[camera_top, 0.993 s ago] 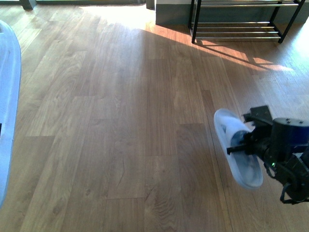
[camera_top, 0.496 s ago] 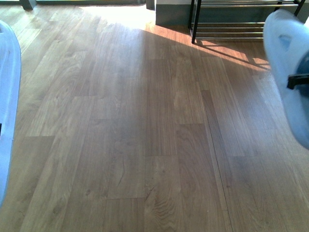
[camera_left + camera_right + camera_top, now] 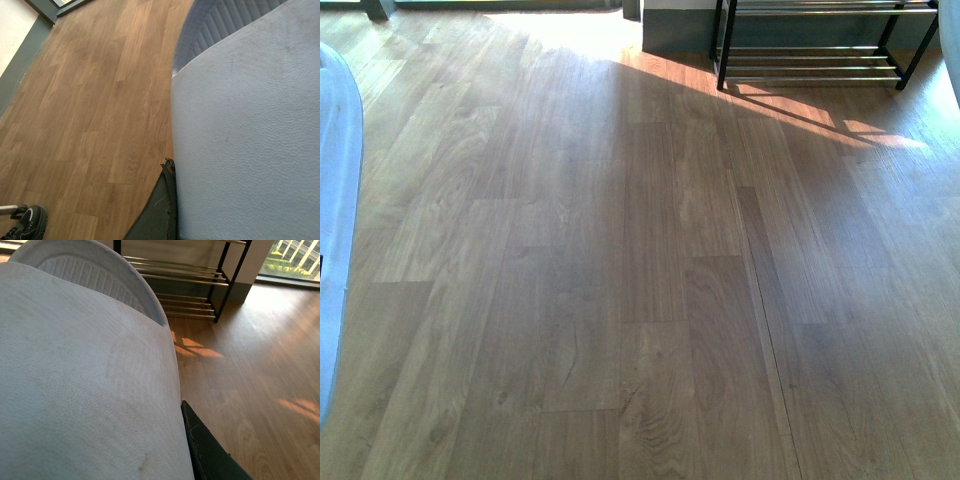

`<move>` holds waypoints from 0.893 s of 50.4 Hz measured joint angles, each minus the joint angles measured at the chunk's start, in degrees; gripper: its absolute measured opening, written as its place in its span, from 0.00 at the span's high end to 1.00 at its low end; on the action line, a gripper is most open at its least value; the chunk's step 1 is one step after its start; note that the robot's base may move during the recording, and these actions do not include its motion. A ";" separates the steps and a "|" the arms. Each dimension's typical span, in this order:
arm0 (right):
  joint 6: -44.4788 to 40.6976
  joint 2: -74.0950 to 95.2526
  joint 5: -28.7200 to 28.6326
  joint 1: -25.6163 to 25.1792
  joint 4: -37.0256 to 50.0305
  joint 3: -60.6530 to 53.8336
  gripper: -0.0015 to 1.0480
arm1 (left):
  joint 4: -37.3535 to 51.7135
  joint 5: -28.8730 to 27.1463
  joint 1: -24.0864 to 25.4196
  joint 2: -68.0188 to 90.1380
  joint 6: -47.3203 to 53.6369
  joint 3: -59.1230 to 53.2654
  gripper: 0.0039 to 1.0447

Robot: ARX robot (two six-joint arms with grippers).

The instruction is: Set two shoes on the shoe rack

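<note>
Both of my grippers hold pale-blue slides off the wooden floor. In the left wrist view the left gripper is shut on one slide, and only one dark finger shows beside it. That slide also fills the left edge of the front view. The right gripper is shut on the other slide, with one black finger showing along its side. Only a sliver of that slide shows at the front view's top right edge. The shoe rack stands far ahead on the right, its chrome bars beyond the right slide's end.
Wooden plank floor spreads ahead, with a sunlit patch in front of the rack. A grey skirting and wall stand left of the rack. A dark shoe with a white mark sits beside a metal leg near a wall's skirting.
The right gripper with its slide rose from the lower right of the front view to the upper right edge and has almost left the picture. The left slide stays put.
</note>
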 joint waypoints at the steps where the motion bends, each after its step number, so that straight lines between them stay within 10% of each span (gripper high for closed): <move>1: 0.00 0.00 0.00 0.00 0.00 0.00 0.98 | 0.00 0.00 -0.02 0.00 0.00 0.00 0.99; 45: 0.00 0.00 0.02 0.00 0.00 -0.02 0.98 | 0.00 -0.02 -0.02 -0.04 0.00 -0.02 0.99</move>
